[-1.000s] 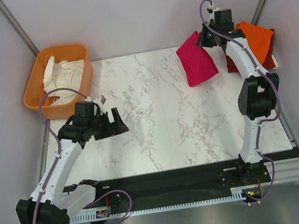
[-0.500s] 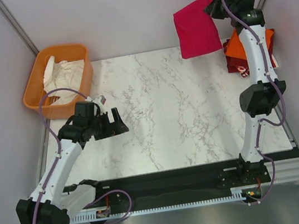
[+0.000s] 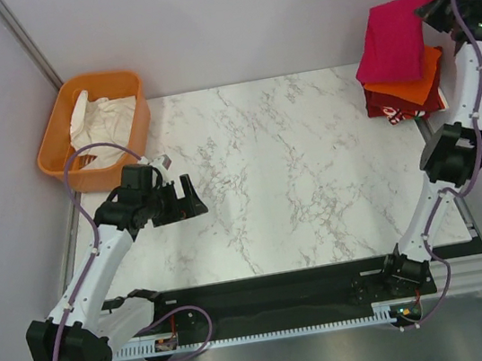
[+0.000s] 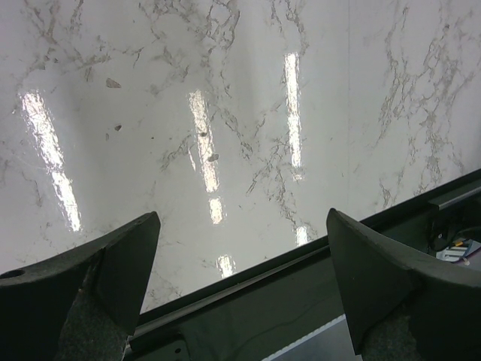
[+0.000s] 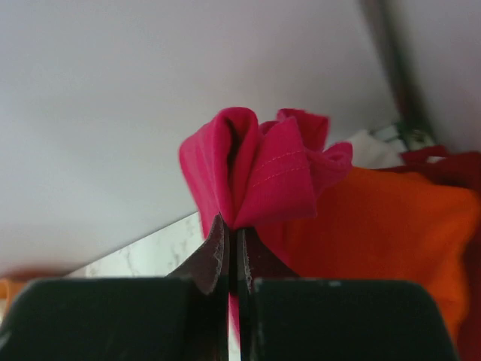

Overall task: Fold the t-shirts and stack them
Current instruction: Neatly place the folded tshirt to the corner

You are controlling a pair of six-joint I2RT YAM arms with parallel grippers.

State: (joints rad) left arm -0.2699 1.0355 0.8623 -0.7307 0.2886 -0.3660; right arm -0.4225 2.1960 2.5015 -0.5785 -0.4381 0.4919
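Note:
My right gripper (image 3: 430,11) is raised at the far right corner, shut on an edge of the folded magenta-pink t-shirt (image 3: 392,40), which hangs over the stack. In the right wrist view the gripper (image 5: 233,226) pinches the bunched pink fabric (image 5: 263,165). Below it lies the folded bright orange t-shirt (image 3: 412,82) on top of the dark red t-shirt (image 3: 391,106); the orange one also shows in the right wrist view (image 5: 376,233). My left gripper (image 3: 191,197) is open and empty, low over the table's left part, far from the shirts; its fingers (image 4: 90,278) frame bare marble.
A rigid orange basket (image 3: 54,140) holding white cloth (image 3: 100,120) stands at the far left corner. The marble table (image 3: 269,185) lies between the arms. A black rail (image 4: 301,301) runs along the near edge. Grey walls close in behind and at the sides.
My right gripper has lifted the pink t-shirt off the table and carried it right, from beside the stack to above the orange shirt. The left arm has not moved.

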